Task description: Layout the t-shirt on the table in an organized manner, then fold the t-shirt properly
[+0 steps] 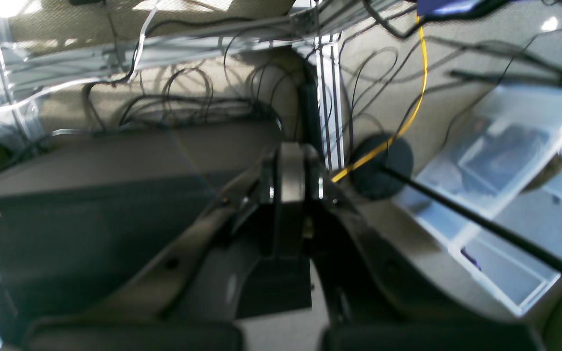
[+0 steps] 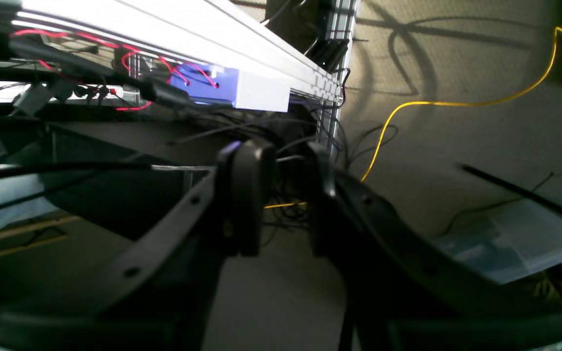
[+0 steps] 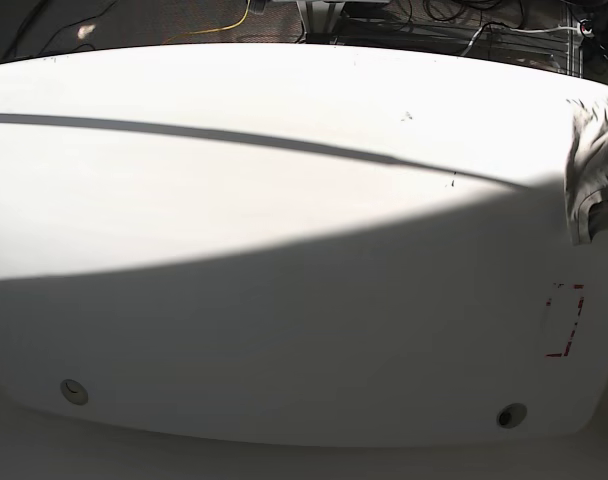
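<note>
The beige t-shirt (image 3: 590, 165) lies crumpled at the far right edge of the white table (image 3: 284, 250), partly cut off by the frame. Neither arm shows in the base view. In the left wrist view, my left gripper (image 1: 289, 163) has its fingers pressed together with nothing between them, and it faces the floor and cables beside the table. In the right wrist view, my right gripper (image 2: 283, 195) is empty, with a gap between its fingers, and it faces the table frame and floor. The shirt shows in neither wrist view.
A red dashed rectangle (image 3: 565, 320) marks the table's right side, with round holes at the front left (image 3: 74, 390) and front right (image 3: 511, 415). On the floor there are a clear plastic bin (image 1: 505, 195), a yellow cable (image 2: 456, 103), tangled black cables and an aluminium frame (image 1: 330, 97).
</note>
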Robot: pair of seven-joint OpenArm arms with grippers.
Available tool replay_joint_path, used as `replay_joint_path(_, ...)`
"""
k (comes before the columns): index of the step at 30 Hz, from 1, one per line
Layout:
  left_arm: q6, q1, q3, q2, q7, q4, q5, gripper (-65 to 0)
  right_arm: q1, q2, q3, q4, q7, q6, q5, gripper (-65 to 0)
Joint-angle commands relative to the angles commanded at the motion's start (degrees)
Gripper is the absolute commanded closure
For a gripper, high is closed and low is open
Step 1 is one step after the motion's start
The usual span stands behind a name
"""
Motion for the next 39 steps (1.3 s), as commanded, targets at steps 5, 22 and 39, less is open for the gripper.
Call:
replay_joint_path(5,-0.18,-6.86,1.58,-2.29,0.00,-6.95,-0.09,0.0,8.18,-0.09,-0.18,-10.90,0.09,0.00,-2.99,-13.6)
replay_joint_path(22,-0.18,-30.07,6.07,-3.78,3.43,-34.37,0.09,0.0,31.91,3.25,-0.35,-42.46,0.09,0.00,-3.78,-13.6)
replay_joint_path(39,5.36,-47.91,10.37,-3.52,3.43,-61.27,0.00,0.0,46.95,3.25,-3.08,-59.69,0.09,-5.19,-9.05,-13.6)
